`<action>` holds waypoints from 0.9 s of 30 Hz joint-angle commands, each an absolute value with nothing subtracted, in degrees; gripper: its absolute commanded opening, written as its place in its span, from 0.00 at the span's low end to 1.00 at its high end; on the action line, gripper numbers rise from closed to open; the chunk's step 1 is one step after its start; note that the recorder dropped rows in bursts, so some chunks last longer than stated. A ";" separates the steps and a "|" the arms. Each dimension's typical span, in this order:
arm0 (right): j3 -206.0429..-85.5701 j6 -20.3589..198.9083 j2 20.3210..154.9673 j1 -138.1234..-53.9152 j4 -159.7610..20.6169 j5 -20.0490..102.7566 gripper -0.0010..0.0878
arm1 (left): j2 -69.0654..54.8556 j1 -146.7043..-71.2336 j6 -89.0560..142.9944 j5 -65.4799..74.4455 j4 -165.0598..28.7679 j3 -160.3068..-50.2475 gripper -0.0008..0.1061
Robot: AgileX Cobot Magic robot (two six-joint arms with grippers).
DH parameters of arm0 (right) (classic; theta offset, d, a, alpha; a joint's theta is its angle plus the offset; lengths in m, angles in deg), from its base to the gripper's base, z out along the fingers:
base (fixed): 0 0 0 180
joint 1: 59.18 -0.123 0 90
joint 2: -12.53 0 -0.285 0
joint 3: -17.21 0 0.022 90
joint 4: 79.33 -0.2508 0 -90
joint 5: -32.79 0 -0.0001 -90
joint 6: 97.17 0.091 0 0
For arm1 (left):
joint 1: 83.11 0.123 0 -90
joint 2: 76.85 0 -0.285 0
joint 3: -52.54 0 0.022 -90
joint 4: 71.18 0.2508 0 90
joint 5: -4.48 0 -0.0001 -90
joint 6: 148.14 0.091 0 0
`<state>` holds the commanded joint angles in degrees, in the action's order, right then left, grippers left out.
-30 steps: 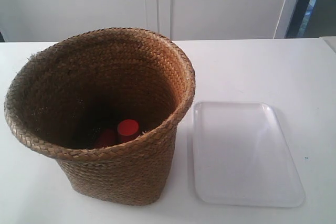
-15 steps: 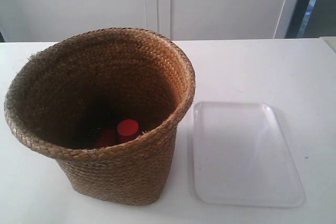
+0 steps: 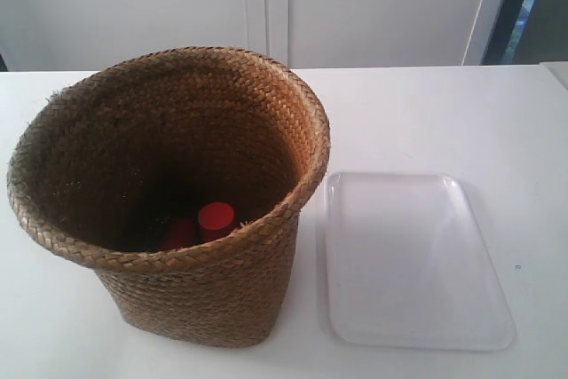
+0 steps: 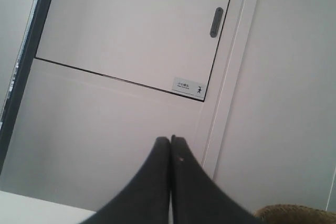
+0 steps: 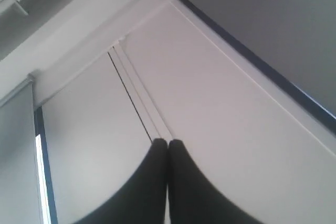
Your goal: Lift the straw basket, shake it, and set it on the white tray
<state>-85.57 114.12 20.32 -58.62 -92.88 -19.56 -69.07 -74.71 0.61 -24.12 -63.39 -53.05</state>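
While the straw basket (image 3: 204,299) flanks the white tray (image 3: 417,264), left gripper (image 4: 170,139) and right gripper (image 5: 167,141) are closed

Small white label (image 4: 188,87) on the wall panel (image 4: 131,35), print illegible.

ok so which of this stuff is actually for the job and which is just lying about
For the job: straw basket, white tray beside it, left hand and right hand (both shut).
Just there: two red objects inside the basket, white table, cupboard doors behind.
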 joint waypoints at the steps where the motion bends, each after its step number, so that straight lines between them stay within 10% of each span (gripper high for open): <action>1: -85.57 114.12 20.32 -58.62 -93.60 -19.56 0.01 | -69.07 -74.71 0.61 -23.93 -63.39 -53.05 0.01; 15: -85.57 115.77 20.32 -58.62 -100.92 -14.55 0.01 | -69.07 -74.60 -0.95 -28.47 -71.18 -54.23 0.01; 27: -109.76 98.19 38.86 -58.62 -100.75 -8.42 0.01 | -49.97 -74.60 2.02 -28.48 -69.58 -79.66 0.01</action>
